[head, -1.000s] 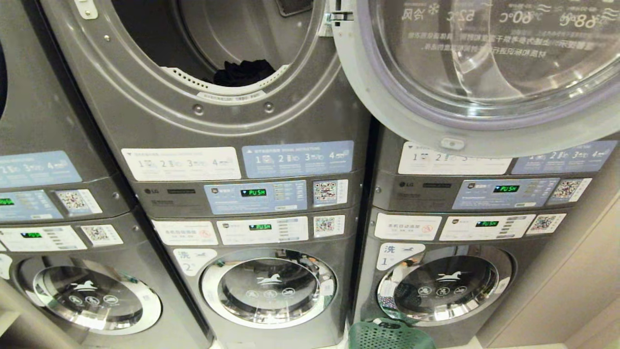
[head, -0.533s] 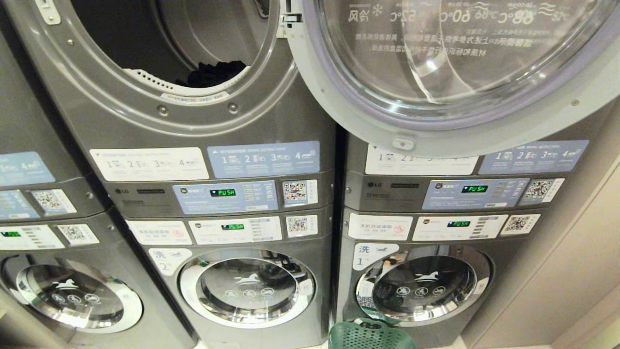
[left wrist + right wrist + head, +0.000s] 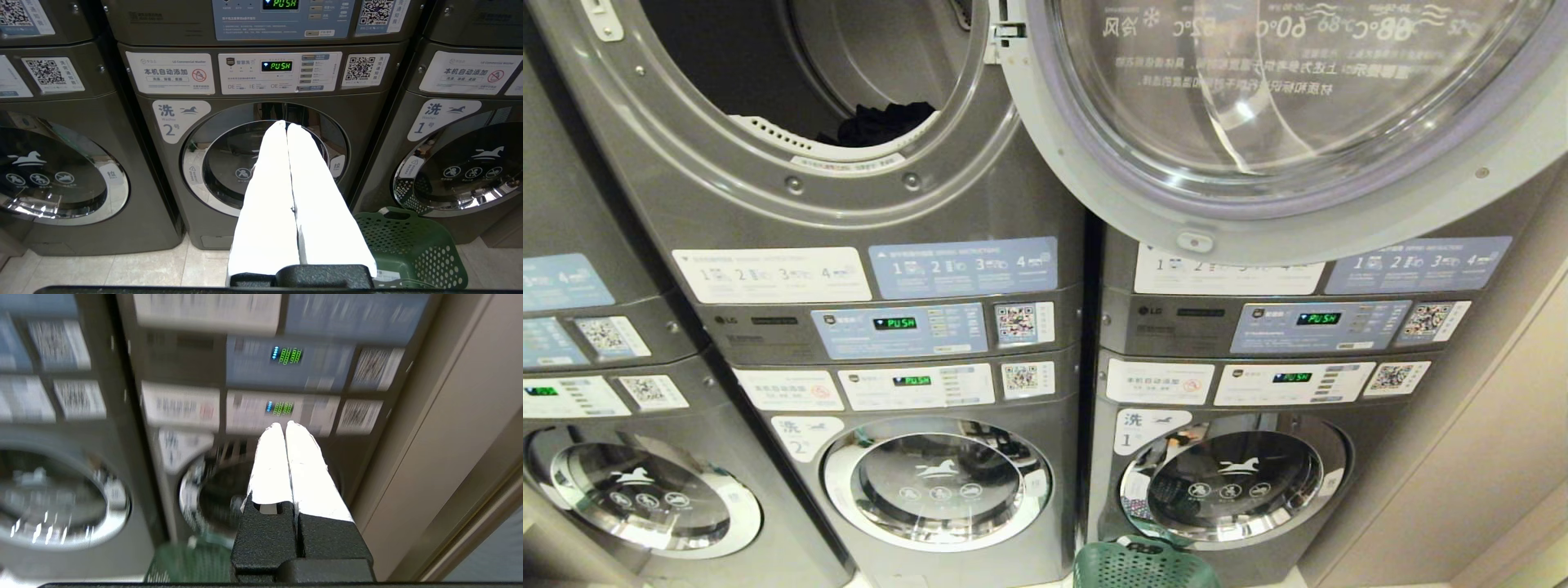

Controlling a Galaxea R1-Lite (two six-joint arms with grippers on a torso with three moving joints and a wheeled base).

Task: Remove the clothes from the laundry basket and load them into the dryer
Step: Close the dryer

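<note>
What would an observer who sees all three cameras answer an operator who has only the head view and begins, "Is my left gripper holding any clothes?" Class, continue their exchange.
Observer: No. The left gripper is shut, white fingers pressed together with nothing between them.
Operator: And the right one?
Observer: The right gripper is shut and empty too.
Operator: I see only the rim of the green perforated plastic laundry basket. Are there clothes inside?
Observer: The part of its inside that the left wrist view shows holds none; the rest is hidden behind the gripper.
</note>
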